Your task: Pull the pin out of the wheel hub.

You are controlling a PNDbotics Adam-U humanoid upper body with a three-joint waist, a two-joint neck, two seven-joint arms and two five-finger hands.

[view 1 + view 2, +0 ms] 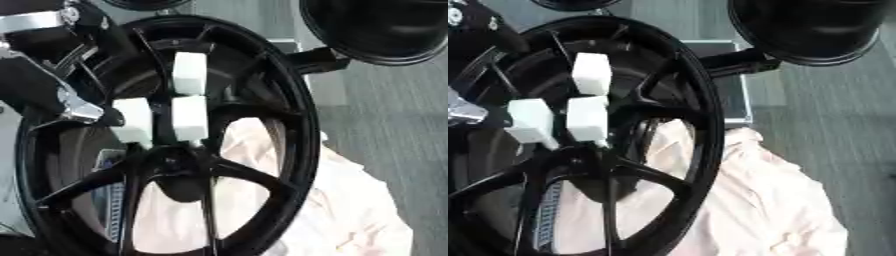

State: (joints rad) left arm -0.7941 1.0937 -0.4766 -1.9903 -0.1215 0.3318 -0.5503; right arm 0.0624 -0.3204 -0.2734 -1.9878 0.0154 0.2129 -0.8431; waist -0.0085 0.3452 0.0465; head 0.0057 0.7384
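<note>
Evidently unfinished: three white block-shaped pins sit near the centre of the black wheel hub, which stands on a pale cloth. At upper left, the left robot hand lies just beside them; finger state cannot be told.

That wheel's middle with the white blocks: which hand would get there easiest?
Probably the left hand: it comes in from the left and already sits beside the white blocks above the wheel hub. No right hand shows in either view.
</note>
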